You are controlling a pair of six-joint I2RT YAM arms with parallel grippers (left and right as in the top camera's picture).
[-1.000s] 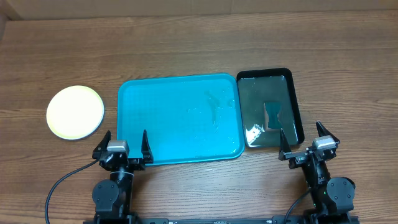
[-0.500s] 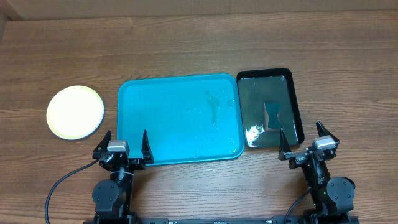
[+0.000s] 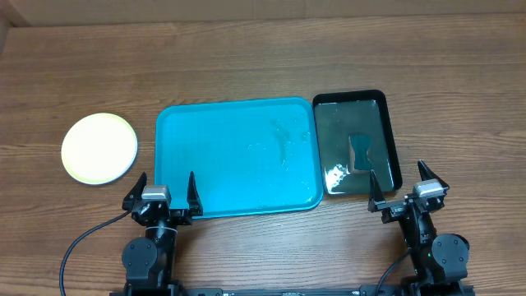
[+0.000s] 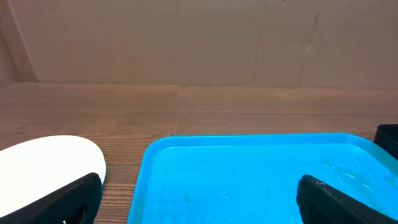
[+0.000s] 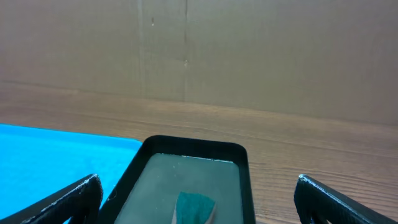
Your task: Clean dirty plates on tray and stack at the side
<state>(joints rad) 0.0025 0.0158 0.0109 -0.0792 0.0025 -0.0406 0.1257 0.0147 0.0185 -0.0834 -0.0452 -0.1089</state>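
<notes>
We found turquoise tray (image 3: 234,156) at centre bearing wet streaks (image 3: 282,144), plates (image 3: 99,148) on table (image 3: 263,66) at its 9 o'clock, pale yellow uppermost, black tray (image 3: 393,140) touching at 3 o'clock, holding water (image 3: 335,175) and teal sponge (image 3: 359,153), left gripper (image 3: 167,182) and right gripper (image 3: 398,174) spread wide, gripping nothing.

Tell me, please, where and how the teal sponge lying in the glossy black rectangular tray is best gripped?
Probably at the narrowed waist of the teal sponge, coming straight down from above with the open right gripper. It lies flat inside the glossy black rectangular tray, whose raised rim blocks a sideways approach, and the waist is its slimmest part.
</notes>
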